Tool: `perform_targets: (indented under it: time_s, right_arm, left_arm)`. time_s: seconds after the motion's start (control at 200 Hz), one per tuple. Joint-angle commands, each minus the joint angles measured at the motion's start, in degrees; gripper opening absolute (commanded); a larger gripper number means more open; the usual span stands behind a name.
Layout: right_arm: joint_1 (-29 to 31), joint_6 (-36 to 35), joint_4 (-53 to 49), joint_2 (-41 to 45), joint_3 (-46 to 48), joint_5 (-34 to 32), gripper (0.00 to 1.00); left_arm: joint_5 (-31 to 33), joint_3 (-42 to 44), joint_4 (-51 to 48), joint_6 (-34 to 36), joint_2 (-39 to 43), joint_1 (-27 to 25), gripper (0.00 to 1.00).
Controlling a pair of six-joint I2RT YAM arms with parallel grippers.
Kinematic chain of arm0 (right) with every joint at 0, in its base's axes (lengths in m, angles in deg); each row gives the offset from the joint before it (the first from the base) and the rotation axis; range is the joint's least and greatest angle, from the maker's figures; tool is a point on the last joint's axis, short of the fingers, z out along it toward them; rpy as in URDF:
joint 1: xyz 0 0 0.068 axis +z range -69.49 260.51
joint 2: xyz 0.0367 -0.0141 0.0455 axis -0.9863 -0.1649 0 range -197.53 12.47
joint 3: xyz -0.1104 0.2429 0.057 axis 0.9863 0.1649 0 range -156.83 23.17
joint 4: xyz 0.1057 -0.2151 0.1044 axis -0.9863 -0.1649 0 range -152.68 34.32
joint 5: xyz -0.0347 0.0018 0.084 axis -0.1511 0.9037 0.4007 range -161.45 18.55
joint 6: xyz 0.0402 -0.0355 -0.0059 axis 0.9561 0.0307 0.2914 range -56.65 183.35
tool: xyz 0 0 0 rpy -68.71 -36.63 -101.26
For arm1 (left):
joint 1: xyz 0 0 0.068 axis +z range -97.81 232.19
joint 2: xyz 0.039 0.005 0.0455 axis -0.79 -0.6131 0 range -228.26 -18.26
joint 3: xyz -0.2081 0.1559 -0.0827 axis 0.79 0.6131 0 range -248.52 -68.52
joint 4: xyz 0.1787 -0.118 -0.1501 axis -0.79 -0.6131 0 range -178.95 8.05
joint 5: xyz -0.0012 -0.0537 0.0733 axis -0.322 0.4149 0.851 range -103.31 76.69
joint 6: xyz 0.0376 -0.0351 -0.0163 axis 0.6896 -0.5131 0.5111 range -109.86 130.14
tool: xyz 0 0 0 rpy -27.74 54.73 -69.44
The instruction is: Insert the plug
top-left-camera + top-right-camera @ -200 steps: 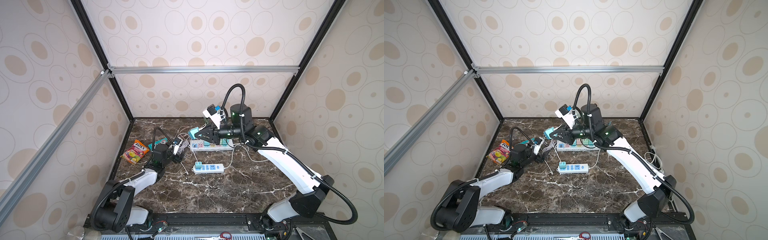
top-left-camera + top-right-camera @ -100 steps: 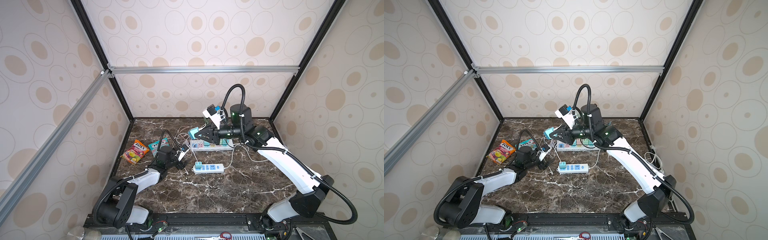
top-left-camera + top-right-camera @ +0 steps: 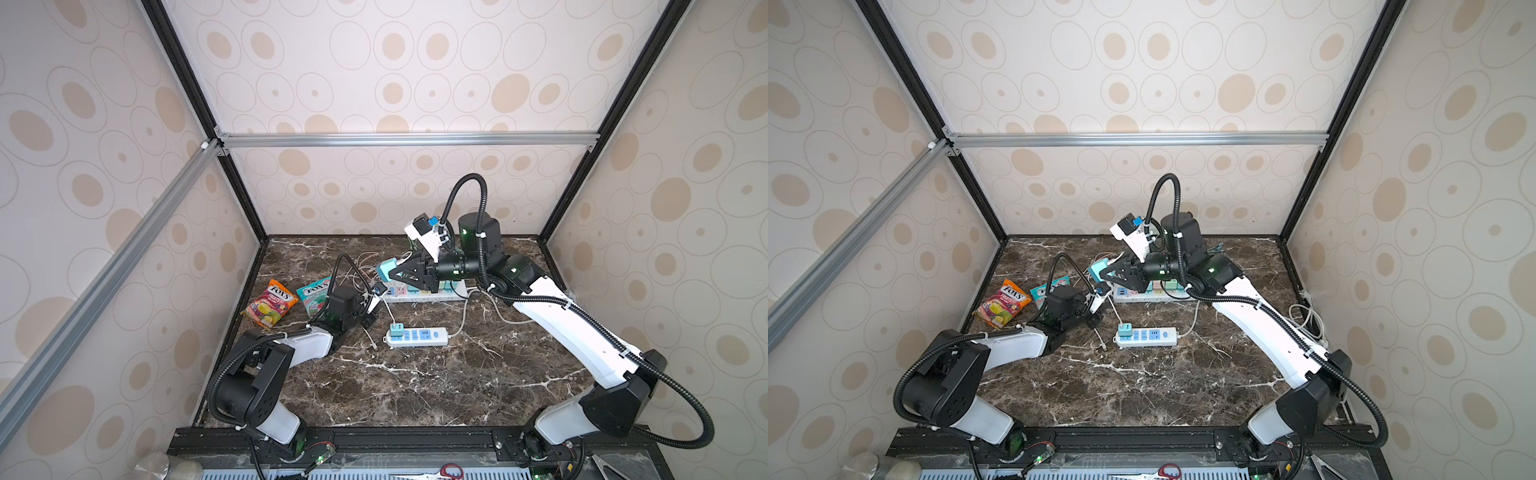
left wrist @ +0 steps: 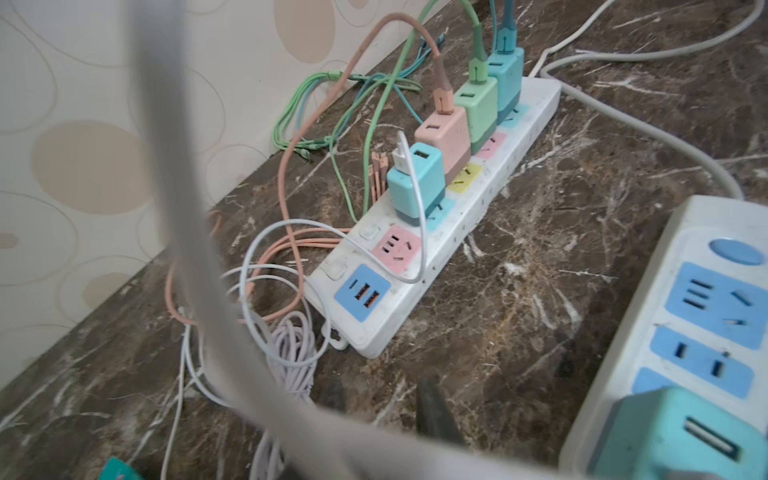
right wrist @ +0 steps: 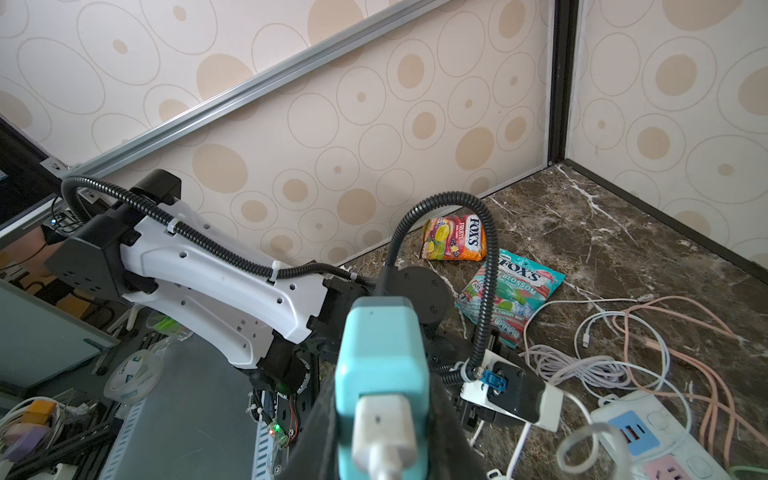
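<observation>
Plug: a teal charger plug [image 3: 385, 269] with a white USB connector [image 5: 384, 432] stuck in one end. It is held up off the worktop [image 3: 415, 386], just below the middle of the frame in both top views. There it shows over the left end of the far power strip [image 4: 409, 307], and it is not seated in any socket.
Right gripper: the right gripper [image 3: 395, 272] reaches in from the right of the frame and is clamped on the plug, with a dark finger on each side of it.
Far power strip: long and white with coloured sockets, lying near the back wall. A row of chargers [image 4: 442, 141] stands in it, teal, pink, green and teal-blue, each with a cable plugged in. The pink socket [image 4: 397, 246] and the blue USB panel [image 4: 362, 293] at its end are free, and a white cable loops across the pink one.
Near power strip: shorter, white with blue sockets [image 3: 417, 336], near the middle of the frame and apart from the far one. A teal charger [image 3: 395, 330] sits in its left end, with a white cable plugged into it and one USB slot empty.
Left gripper: the left gripper [image 4: 384, 399] is low over the worktop, just left of the near power strip. Two dark fingertips [image 4: 434, 409] show with a narrow gap of bare worktop between them. Whether they pinch anything cannot be told.
Cables: loose white, lilac and pink cables [image 5: 602, 357] lie tangled left of the far power strip. A blurred pale cable [image 4: 183, 208] passes close before the left wrist camera.
Sweets: an orange bag [image 3: 272, 303] and a teal bag [image 3: 316, 291] lie side by side at the left edge of the worktop.
</observation>
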Motion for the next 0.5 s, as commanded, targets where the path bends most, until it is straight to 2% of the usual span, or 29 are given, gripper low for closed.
perform_targets:
  time_s: [0.0, 0.075, 0.335, 0.495]
  right_arm:
    - [0.2, -1.2, 2.2, 2.4, 0.9, 0.3, 0.00]
    - [0.1, -1.4, 2.4, 2.3, 1.3, 0.3, 0.00]
    - [0.1, -4.7, 2.8, 1.3, 2.8, -2.2, 0.00]
    - [0.1, -11.9, 0.8, 1.5, 4.4, -3.0, 0.00]
  left_arm:
    - [3.5, 2.2, 6.4, -0.7, 2.7, 0.7, 0.11]
    - [4.2, 3.6, 6.6, -1.7, 5.1, 1.0, 0.00]
    - [6.5, 7.5, 7.2, -7.3, 15.8, 3.5, 0.00]
    - [13.1, 6.5, 4.0, -7.7, 22.6, 3.7, 0.00]
